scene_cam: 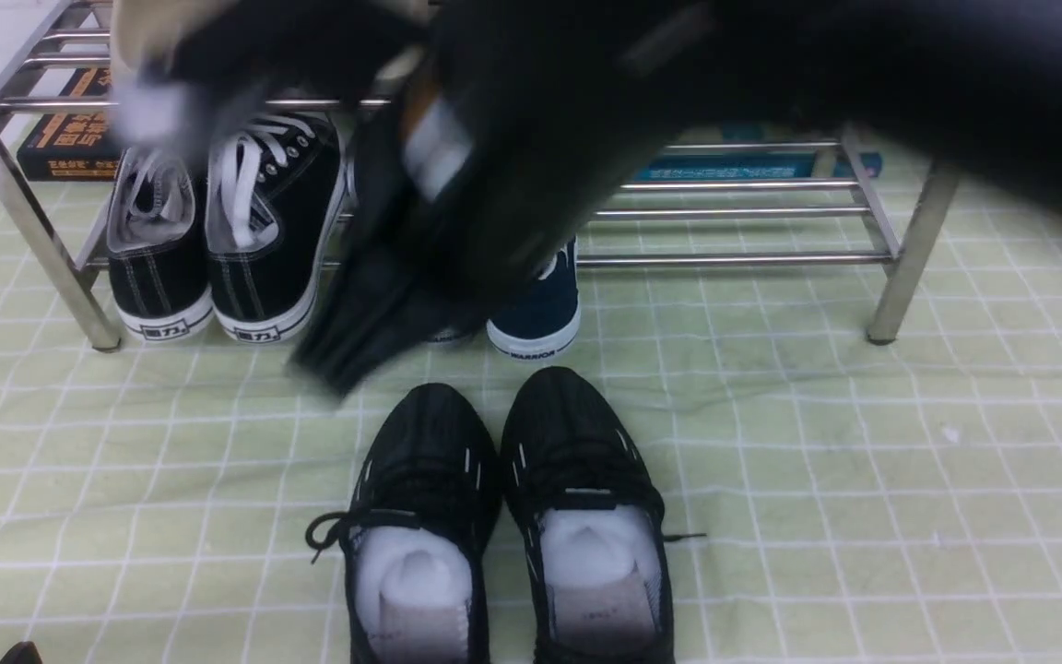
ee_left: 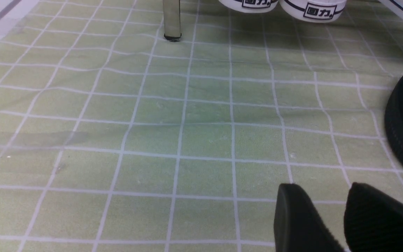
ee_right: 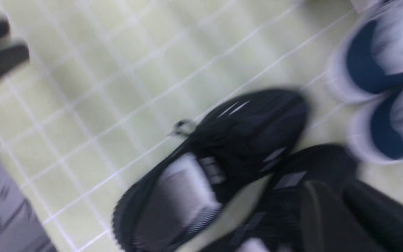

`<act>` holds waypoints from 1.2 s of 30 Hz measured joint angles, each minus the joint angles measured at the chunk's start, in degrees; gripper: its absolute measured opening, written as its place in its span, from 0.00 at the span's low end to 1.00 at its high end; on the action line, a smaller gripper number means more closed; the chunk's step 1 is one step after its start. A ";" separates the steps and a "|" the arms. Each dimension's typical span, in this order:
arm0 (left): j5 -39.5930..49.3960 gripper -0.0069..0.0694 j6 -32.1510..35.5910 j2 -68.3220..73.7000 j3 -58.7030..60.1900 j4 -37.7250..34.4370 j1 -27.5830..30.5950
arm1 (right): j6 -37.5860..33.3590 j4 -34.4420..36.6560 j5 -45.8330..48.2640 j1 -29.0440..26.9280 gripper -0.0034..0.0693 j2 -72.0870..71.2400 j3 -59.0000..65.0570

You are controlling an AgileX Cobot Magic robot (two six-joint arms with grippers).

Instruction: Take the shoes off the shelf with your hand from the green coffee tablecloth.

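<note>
The pair of all-black knit sneakers w/ white paper stuffing [scene_cam: 430, 452] stands side by side on the pale green tablecloth w/ white grid lines [scene_cam: 863, 480] that covers the bench. It is in front of the two-tier chrome tube shelf [scene_cam: 734, 212], toes toward it and not touching it. So the main part of the task, i.e. taking the shoes off the shelf, looks done to me: both shoes are down, upright and together. On the lower tier I see only other pairs: the black canvas sneakers w/ white laces [scene_cam: 218, 240] and a navy slip-on w/ white sole [scene_cam: 540, 318]. The right tool [ee_right: 338, 196] is raised near the sneakers, on their shelf side in the front view, and the pics of it are very blurred. Its jaws look close together, but I cannot tell if they are closed, or if they touch a shoe; no shoe looks lifted. The left tool [ee_left: 327, 196] is low over the cloth, well to the left of the pair, jaws w/ a narrow gap, holding nothing. What is left, prob.: only to take the right arm away from the shoes to a rest pos.
</note>
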 joint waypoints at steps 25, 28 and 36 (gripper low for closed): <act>0.00 0.41 0.00 0.00 0.00 0.00 0.00 | 27.32 -10.57 -39.10 0.00 0.03 -63.38 72.20; 0.00 0.41 0.00 0.00 0.00 0.00 0.00 | 31.18 -14.38 -48.72 0.00 0.04 -65.32 79.31; 0.00 0.41 0.00 0.00 0.00 0.07 0.00 | 34.23 -24.67 -63.53 0.00 0.04 -66.15 86.55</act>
